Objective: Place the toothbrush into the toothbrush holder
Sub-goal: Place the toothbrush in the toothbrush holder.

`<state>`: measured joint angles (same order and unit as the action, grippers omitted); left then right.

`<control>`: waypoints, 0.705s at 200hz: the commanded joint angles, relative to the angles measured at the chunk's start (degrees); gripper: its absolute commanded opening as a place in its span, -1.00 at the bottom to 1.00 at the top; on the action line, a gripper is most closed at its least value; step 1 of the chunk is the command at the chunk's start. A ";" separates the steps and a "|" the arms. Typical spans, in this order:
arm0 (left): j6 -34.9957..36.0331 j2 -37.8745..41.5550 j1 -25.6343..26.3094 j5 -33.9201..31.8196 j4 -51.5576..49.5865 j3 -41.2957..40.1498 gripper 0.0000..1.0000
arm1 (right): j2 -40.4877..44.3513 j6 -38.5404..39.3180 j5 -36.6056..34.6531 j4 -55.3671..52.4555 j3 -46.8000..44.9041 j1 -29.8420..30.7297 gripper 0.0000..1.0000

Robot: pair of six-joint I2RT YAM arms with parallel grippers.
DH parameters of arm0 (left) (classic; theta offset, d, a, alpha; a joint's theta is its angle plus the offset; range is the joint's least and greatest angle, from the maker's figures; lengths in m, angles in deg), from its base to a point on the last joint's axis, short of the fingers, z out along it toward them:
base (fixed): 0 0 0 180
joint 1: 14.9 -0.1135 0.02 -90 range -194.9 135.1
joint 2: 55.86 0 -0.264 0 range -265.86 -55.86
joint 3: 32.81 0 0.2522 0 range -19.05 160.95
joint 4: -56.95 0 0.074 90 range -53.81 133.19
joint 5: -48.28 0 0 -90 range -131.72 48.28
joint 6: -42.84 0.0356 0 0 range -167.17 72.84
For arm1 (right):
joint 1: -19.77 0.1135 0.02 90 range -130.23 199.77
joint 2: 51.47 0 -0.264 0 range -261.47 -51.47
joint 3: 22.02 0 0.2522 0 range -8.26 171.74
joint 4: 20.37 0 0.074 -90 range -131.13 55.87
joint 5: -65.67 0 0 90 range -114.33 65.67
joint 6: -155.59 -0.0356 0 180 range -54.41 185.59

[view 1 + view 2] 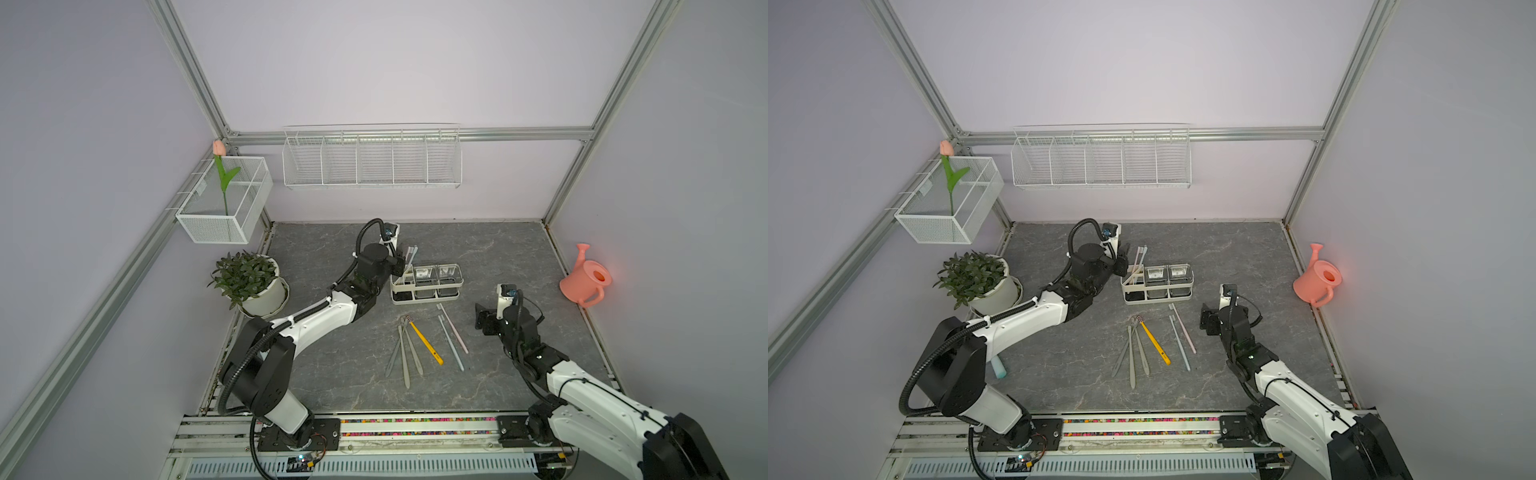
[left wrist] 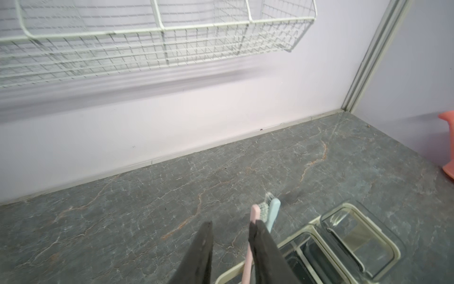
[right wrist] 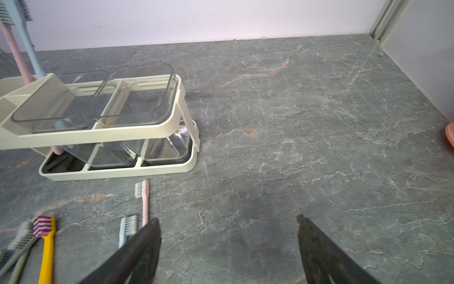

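In the left wrist view the wire basket (image 2: 161,25) is smeared by blur and cut off by the picture's edges, and the toothbrush holder (image 2: 319,238) also runs out of the picture. A finger of the left gripper (image 2: 231,228) covers most of the blue toothbrush (image 2: 273,212). In a top view a teal object (image 1: 999,369) lies half under the left arm (image 1: 1025,316); its kind cannot be told. The watering can (image 3: 450,135) shows only a sliver in the right wrist view.

Matt cream plastic toothbrush holder (image 3: 137,132), glossy clear plastic cups (image 3: 132,96), smooth grey veined stone-look table (image 3: 294,123), white-coated wire basket (image 2: 162,28).
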<state>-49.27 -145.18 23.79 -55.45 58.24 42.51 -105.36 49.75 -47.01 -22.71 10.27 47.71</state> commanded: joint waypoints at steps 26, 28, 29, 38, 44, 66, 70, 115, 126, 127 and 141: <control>-7.44 12.23 0.15 -0.92 -15.79 -0.80 -0.34 | -0.99 0.34 1.34 0.44 -0.15 -0.21 0.77; -7.81 12.81 0.15 -1.13 -15.87 -1.35 -0.33 | -1.07 0.29 1.43 0.47 -0.15 -0.25 0.77; -8.13 13.05 0.15 -1.21 -15.90 -1.62 -0.33 | -1.10 0.24 1.42 0.50 -0.15 -0.21 0.78; -10.79 15.33 0.15 -2.20 -15.70 -4.39 -0.31 | -1.76 -0.11 1.94 0.63 0.01 -0.21 0.78; -11.90 16.66 0.17 -2.67 -15.05 -6.55 -0.30 | -2.21 -0.39 2.38 0.66 0.21 -0.26 0.77; -12.27 20.71 0.16 -3.11 -11.07 -14.89 -0.30 | -4.20 -0.34 4.67 0.96 0.97 -0.25 0.77; -12.30 21.27 0.16 -3.18 -10.32 -16.32 -0.29 | -4.56 -0.42 4.88 0.97 1.11 -0.19 0.77; -7.78 26.08 0.22 3.89 -1.37 -27.83 -0.26 | -8.86 -2.59 9.91 1.16 2.50 -0.17 0.77; -8.90 27.42 0.17 3.67 0.74 -29.94 -0.26 | -10.26 -2.95 10.95 1.15 3.02 -0.01 0.77; -9.06 27.57 0.16 3.61 0.93 -30.15 -0.26 | -10.40 -2.96 11.06 1.11 3.06 0.04 0.78; -9.65 29.20 0.16 4.55 6.27 -34.27 -0.26 | -11.89 -3.62 11.60 0.89 3.66 0.18 0.77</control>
<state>-58.45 -119.63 23.79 -53.35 53.89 12.00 -115.20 48.16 -38.48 -22.66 12.32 47.67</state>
